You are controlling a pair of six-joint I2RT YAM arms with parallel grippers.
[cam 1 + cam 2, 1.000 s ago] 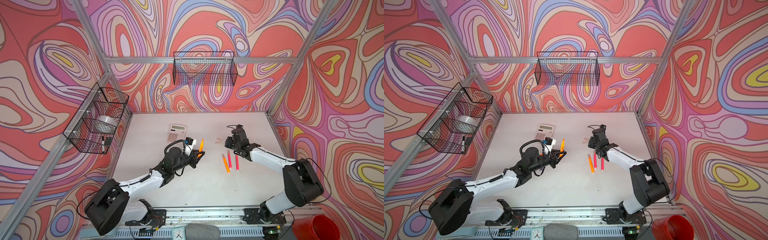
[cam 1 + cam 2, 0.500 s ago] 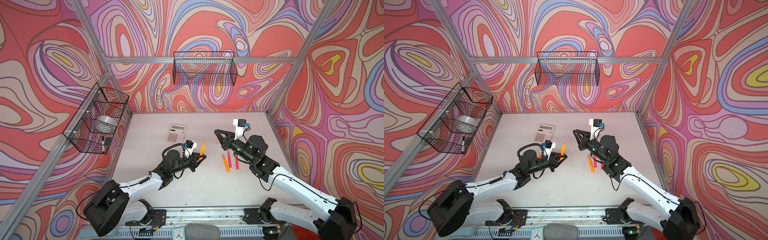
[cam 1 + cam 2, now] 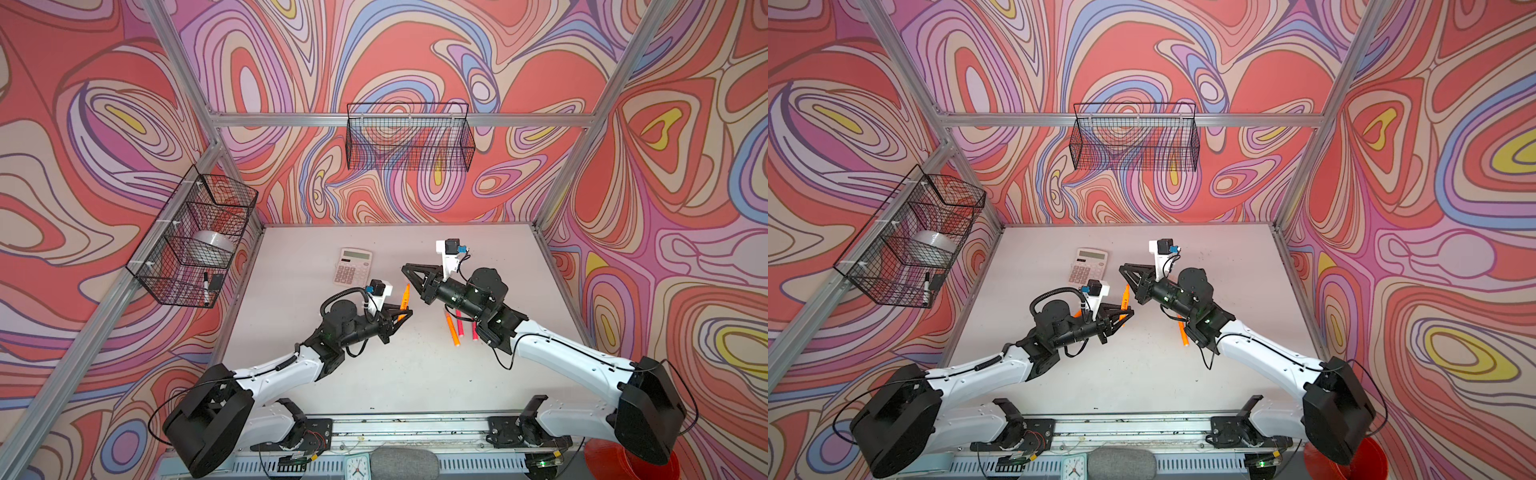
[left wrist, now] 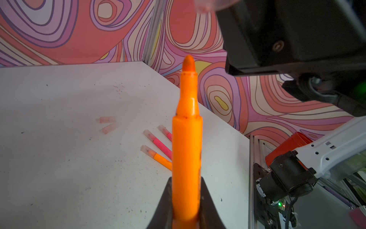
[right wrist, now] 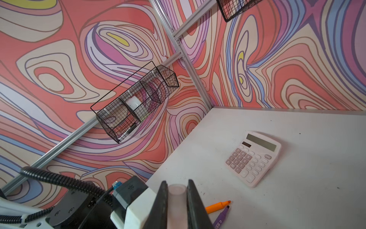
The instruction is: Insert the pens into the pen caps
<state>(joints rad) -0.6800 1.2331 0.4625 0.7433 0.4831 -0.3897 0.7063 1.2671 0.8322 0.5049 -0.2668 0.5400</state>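
**Top views.** The left gripper [image 3: 407, 314] is clamped on an orange pen [image 3: 404, 296] low on its barrel, with the tip raised toward the right gripper [image 3: 406, 269]. The two meet in mid-air just to the near right of the calculator [image 3: 353, 266]. The right jaws are pressed close together, but what they hold is too small to tell here. Three capped pens [image 3: 457, 328] lie together on the table [image 3: 374, 374], farther right of the calculator and partly under the right arm. The layout matches in both top views.

**Left wrist.**
- The orange pen [image 4: 187, 138] sits between the jaws with its felt tip bare.
- The barrel looks like stiff, smooth plastic. I judge it light and likely to pivot or slip if pushed off-axis.
- The low hold leaves the tip end free, which suits insertion.
- Two loose caps [image 4: 108, 124] lie side by side on the table.

**Right wrist.**
- The right gripper [image 5: 177, 188] pinches a pale cap [image 5: 177, 198] across its sides, open mouth facing outward.
- The cap is small, thin-walled and translucent. It is probably slightly squashable, so a hard squeeze could pinch the mouth out of round.
- A spare orange pen [image 5: 217, 206] and a purple pen [image 5: 221, 216], both uncapped, lie on the near side of the calculator [image 5: 253, 158].

**Surface and room.**
- The table is flat, hard, pale and scuffed, so round pens may roll on it.
- The walls are patterned, with a wire basket [image 5: 138, 103] mounted well away from the calculator.
- There is plenty of air around the meeting point.
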